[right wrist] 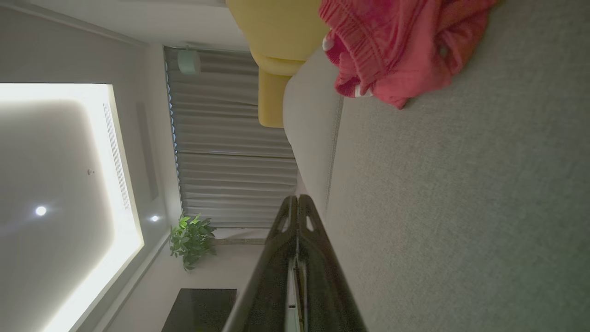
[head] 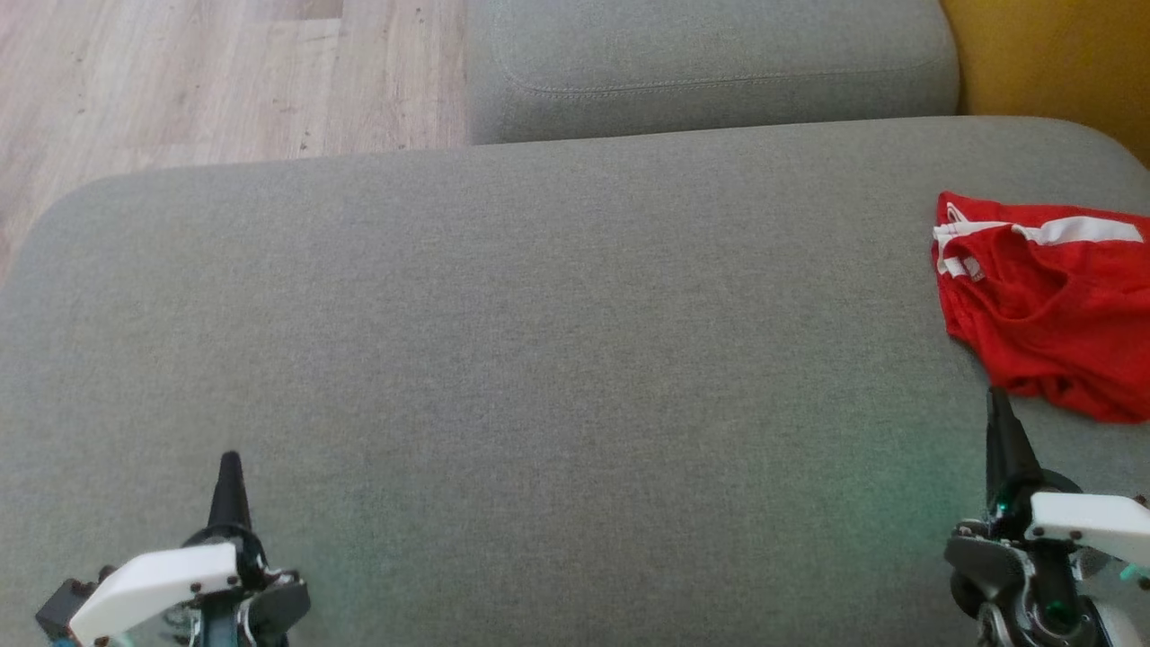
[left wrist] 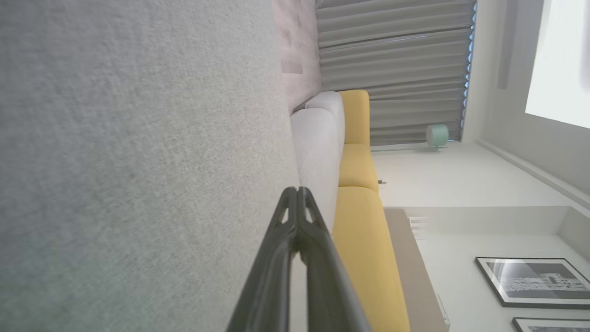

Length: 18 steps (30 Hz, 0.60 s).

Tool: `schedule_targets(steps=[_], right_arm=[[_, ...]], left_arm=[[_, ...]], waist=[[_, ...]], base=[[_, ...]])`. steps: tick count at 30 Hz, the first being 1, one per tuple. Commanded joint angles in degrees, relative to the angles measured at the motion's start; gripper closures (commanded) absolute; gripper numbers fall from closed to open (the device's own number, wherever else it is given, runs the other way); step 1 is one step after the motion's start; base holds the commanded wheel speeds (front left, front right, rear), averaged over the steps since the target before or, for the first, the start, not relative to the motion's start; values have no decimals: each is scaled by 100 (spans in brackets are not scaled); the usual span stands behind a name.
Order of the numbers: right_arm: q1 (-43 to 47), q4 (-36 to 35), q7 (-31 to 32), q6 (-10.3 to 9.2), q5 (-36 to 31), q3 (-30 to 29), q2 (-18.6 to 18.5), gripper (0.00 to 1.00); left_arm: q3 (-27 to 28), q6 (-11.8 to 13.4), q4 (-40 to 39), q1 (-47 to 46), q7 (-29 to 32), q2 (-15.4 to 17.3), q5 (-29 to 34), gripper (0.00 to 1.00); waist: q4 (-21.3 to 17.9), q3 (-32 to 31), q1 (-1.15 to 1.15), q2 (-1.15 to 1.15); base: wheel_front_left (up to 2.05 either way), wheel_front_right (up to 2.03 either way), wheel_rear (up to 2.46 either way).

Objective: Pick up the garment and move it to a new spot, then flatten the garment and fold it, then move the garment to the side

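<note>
The crumpled red mesh garment with white trim [head: 1047,301] lies at the right edge of the broad grey fabric sofa cushion [head: 539,314]. The left end effector [head: 230,463] and the right end effector [head: 995,400] are positioned over the cushion's near edge (fingers pressed fully together, holding nothing). The right unit's tip is just beside the garment.

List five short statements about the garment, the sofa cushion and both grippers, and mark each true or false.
1. The red garment lies at the right end of the grey cushion. True.
2. The right gripper holds the garment. False: it is shut on nothing, its tip near the garment's edge.
3. The left gripper is shut. True.
4. The garment is neatly folded. False: it lies bunched up.
5. The left gripper is beside the garment. False: it is over the cushion's left part, far from the garment.
</note>
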Motion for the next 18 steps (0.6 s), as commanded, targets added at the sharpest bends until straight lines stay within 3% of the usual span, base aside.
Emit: schedule_targets(steps=[1, 7, 18], right_arm=[[-349, -174, 63, 21, 195, 57, -93, 100], [-391, -169, 118, 22, 590, -14, -91, 100], [-394, -168, 138, 22, 576, -39, -74, 100]], left_arm=[[263, -78, -202, -319, 67, 14, -139, 100], [396, -176, -209, -382, 156, -30, -447, 100], [404, -178, -209, -383, 162, -35, -446, 100]], waist=[[-1, 1, 0, 0], [-4, 6, 0, 0], [-4, 6, 0, 0]], base=[[0, 0, 0], [0, 0, 0], [0, 0, 0]])
